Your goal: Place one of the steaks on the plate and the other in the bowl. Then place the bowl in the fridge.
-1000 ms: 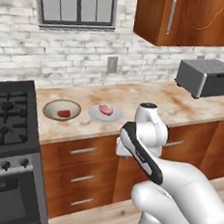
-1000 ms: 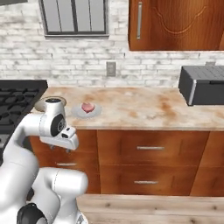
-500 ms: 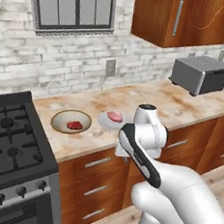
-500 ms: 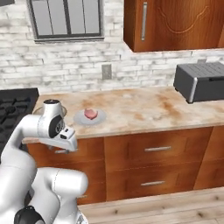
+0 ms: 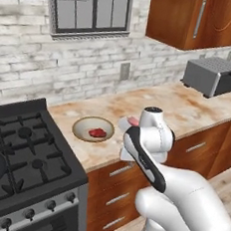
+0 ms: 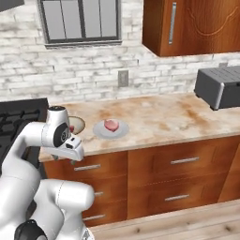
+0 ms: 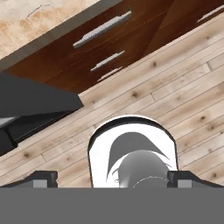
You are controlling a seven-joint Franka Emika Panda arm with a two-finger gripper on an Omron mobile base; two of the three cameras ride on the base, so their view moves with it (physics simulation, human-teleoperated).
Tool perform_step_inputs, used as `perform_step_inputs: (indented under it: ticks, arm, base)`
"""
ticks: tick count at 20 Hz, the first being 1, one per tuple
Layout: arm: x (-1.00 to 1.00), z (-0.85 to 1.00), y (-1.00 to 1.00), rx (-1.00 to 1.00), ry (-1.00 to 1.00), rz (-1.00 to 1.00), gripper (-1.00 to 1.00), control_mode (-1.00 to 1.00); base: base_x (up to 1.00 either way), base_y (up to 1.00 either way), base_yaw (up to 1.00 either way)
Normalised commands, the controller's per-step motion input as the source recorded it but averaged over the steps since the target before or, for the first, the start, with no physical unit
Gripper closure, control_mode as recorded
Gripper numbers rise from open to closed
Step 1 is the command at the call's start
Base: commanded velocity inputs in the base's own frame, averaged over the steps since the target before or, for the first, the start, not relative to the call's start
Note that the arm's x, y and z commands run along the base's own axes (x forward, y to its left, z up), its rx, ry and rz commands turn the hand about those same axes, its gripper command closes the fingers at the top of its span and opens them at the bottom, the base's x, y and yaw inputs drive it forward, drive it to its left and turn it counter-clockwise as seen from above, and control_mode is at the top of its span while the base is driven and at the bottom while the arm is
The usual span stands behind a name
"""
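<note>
The gripper (image 7: 112, 177) stands wide open, holding nothing, aimed at the wooden floor (image 7: 175, 87). The deep red steak (image 5: 97, 132) lies in the bowl (image 5: 81, 125) near the counter's (image 5: 188, 107) stove-side front edge; the pink steak (image 6: 111, 124) seemingly rests on the plate (image 6: 100, 131) just beside it.

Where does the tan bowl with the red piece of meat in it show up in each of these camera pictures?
Left base view: the bowl sits left of centre on the counter, beside the stove.
Right base view: a sliver of its rim peeks out at the left, behind the arm.
Hand view: wooden floor and drawer fronts, no bowl.
Shared landmark: the wall outlet behind the counter.
</note>
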Motion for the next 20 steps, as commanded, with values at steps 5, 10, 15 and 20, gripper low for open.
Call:
perform_step_inputs:
  ticks: [5,10,15,20]
  arm:
    - [0.00,0.00,0.00,0.00,0.00,0.00,-1.00,1.00]
    - [0.00,0.00,0.00,0.00,0.00,0.00,-1.00,1.00]
    - [0.04,0.00,0.00,0.00,0.00,0.00,-1.00,-1.00]
    - [0.50,0.42,0.03,0.33,0.00,-0.36,-1.00,-1.00]
  base:
    - [0.33,-0.01,0.00]
    - [0.25,0.00,0.02]
    - [0.00,0.00,0.00]
    - [0.00,0.00,0.00]
